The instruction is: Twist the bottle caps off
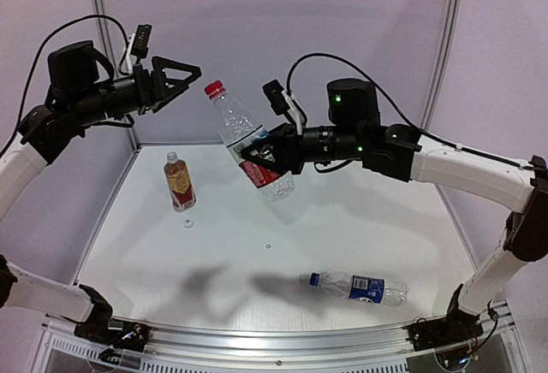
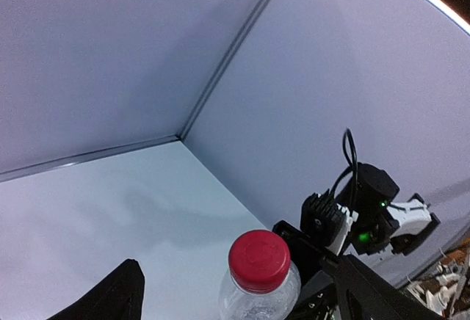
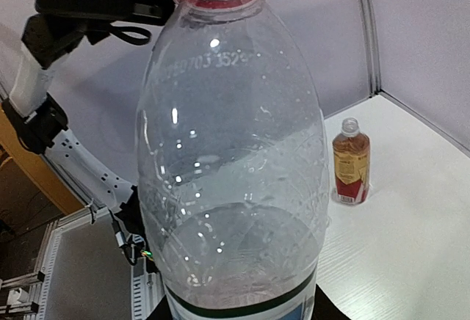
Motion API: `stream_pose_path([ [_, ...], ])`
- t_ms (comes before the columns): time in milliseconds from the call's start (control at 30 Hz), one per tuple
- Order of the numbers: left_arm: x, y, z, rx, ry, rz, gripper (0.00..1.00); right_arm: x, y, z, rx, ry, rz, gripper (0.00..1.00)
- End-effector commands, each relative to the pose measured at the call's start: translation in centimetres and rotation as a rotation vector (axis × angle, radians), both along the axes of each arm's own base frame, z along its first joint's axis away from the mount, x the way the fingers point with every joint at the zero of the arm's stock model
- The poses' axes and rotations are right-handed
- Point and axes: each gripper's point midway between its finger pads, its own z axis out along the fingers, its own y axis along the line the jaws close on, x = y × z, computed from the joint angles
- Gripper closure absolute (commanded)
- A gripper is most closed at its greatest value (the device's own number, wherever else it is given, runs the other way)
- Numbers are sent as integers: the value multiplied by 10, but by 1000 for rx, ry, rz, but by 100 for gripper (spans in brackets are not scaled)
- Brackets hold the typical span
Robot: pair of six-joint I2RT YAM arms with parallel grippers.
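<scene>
The red cap point(image 1: 214, 89) is seated on the neck of the red-white label bottle point(image 1: 257, 146), which is held in the air above the table point(image 1: 385, 227), tilted with the cap toward 11 o'clock in the top view. The bottle is clamped around its labelled lower body by the right gripper point(image 1: 259, 154), whose fingers are closed against the plastic on both sides.

The left gripper point(image 1: 187, 80) is positioned at 9 o'clock from the red cap, near it but apart from it. Its jaws are spread wide and nothing is held. In the left wrist view, the red cap point(image 2: 258, 260) is seen ahead of and between the two dark fingers point(image 2: 110, 298), with no contact.

The amber bottle point(image 1: 180, 182) stands upright on the table at 8 o'clock from the held bottle, with its neck uncapped. The white cap point(image 1: 187, 222) lies on the table just beside it, at 6 o'clock. The blue-label bottle point(image 1: 364, 288) lies on its side near the front edge at 5 o'clock, with the blue cap point(image 1: 315, 280) fitted and pointed toward 9 o'clock.

The table is bounded by wall panels point(image 1: 257, 14) at the back and on both sides. The held bottle is well apart from the two other bottles.
</scene>
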Motion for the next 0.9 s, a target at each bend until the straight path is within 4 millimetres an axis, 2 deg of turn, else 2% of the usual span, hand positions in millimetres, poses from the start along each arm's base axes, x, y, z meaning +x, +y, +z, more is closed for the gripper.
stream_pose_path([
  [0,-20,-27,11,-25,-60,-242,13,-21,-3,35,125,10,101,61],
  [167,-14,-46,14,-45,-38,-313,19,-20,0,39,143,20,112,61],
  [300,-14,-52,25,-66,-55,-342,21,-21,2,39,142,26,122,61],
  [500,-13,-60,27,-83,-46,-387,27,-21,2,36,135,35,120,62],
  [700,-16,-64,27,-74,-45,-420,39,-20,3,36,135,36,119,62],
  [867,-17,-71,22,-56,-33,-435,60,-19,4,34,132,43,116,62],
])
